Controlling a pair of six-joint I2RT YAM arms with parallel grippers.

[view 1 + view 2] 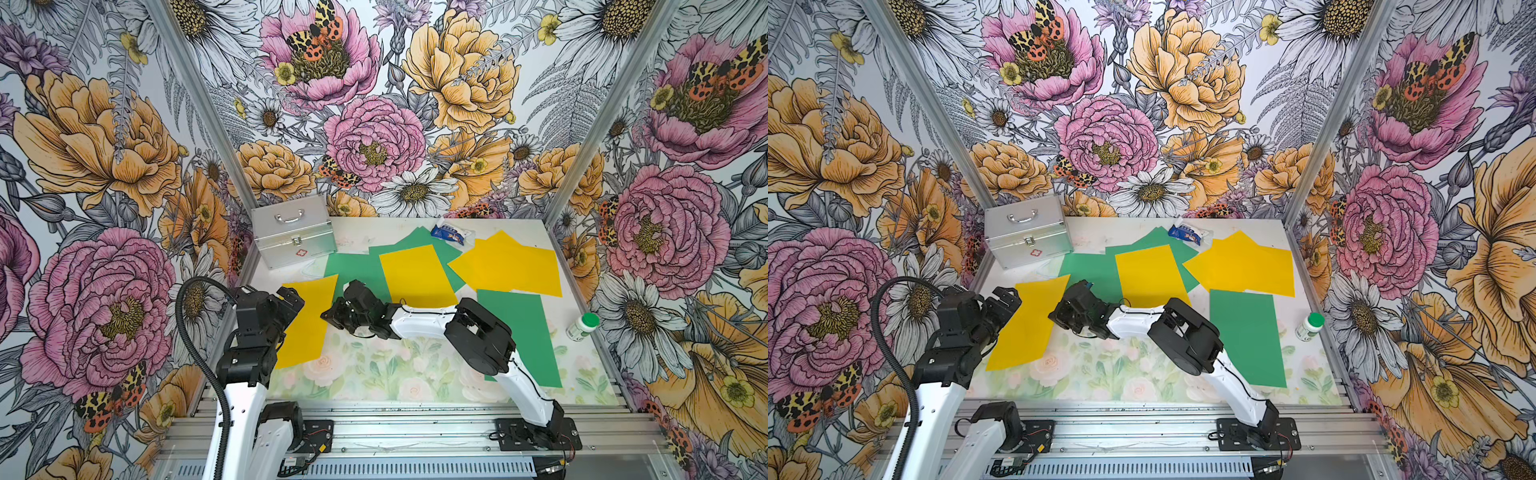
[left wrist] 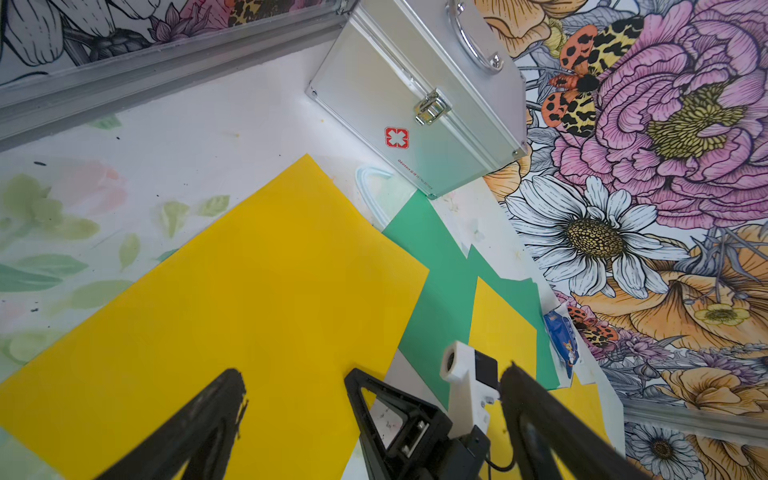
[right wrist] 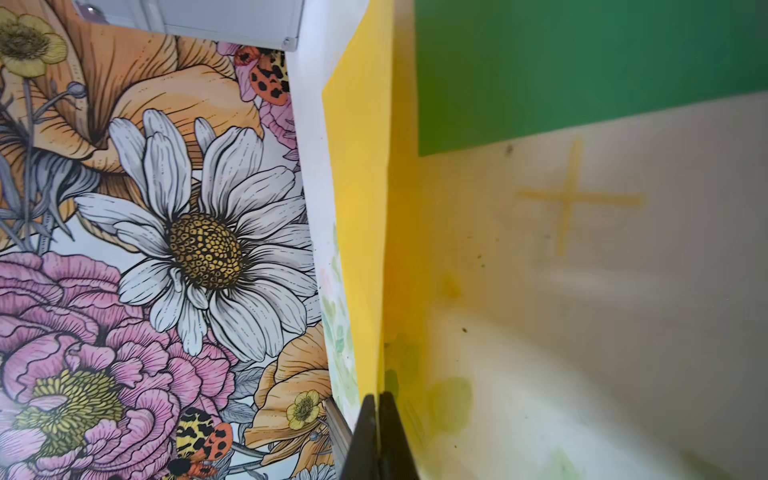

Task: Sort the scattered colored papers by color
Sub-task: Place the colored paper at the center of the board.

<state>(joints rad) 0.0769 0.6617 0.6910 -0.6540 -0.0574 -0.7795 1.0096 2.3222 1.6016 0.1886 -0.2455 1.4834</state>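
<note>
Several colored papers lie on the table. At the left lies a yellow sheet (image 1: 307, 324) (image 1: 1030, 328) (image 2: 249, 299), and my right gripper (image 1: 330, 318) (image 1: 1057, 318) (image 3: 378, 395) is shut on its right edge, the sheet (image 3: 357, 208) rising thin between the jaws. My left gripper (image 1: 291, 297) (image 1: 1007, 297) (image 2: 372, 371) hangs open over that sheet's left side, holding nothing. Another yellow sheet (image 1: 417, 276) lies in the middle on green sheets (image 1: 357, 270). A yellow pile (image 1: 511, 266) sits at the back right, a green sheet (image 1: 519, 336) in front of it.
A silver metal case (image 1: 293, 230) (image 2: 415, 95) stands at the back left. A blue-and-white packet (image 1: 449, 235) lies at the back by the wall. A white bottle with a green cap (image 1: 584, 326) lies by the right wall. Flowered walls close three sides.
</note>
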